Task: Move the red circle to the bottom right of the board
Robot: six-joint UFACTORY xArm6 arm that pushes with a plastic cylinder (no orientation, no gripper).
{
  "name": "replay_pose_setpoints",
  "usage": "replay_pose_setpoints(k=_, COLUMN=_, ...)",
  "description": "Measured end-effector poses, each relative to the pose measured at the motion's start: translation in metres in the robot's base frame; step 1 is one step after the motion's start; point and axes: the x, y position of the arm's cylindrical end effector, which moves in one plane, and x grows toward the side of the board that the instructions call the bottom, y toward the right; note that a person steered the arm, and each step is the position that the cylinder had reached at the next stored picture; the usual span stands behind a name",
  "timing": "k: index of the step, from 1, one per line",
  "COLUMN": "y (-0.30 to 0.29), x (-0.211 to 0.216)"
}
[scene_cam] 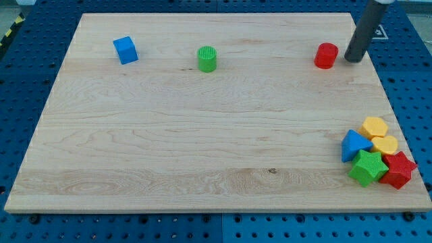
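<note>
The red circle [326, 55] is a short red cylinder standing near the top right of the wooden board [202, 135]. My tip [353, 59] rests on the board just to the right of the red circle, a small gap apart from it. The dark rod slants up and to the right from the tip out of the view's top.
A blue cube [125, 50] sits at the top left and a green cylinder [207, 59] at the top middle. At the bottom right edge lies a cluster: blue triangle [353, 144], orange hexagon [374, 127], yellow block [386, 144], green star [368, 167], red star [398, 170].
</note>
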Motion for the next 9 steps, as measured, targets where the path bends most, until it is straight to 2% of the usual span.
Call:
replay_pose_setpoints(k=1, y=-0.039, x=0.009)
replay_pose_setpoints(k=2, y=-0.019, x=-0.02)
replay_pose_setpoints(k=3, y=-0.026, x=-0.051)
replay_pose_setpoints(k=4, y=-0.074, x=-0.04)
replay_pose_setpoints(k=6, y=-0.084, x=0.074)
replay_pose_setpoints(k=7, y=-0.088, x=0.094)
replay_pose_setpoints(k=8, y=-0.102, x=0.068)
replay_pose_setpoints(k=9, y=-0.127, x=0.072)
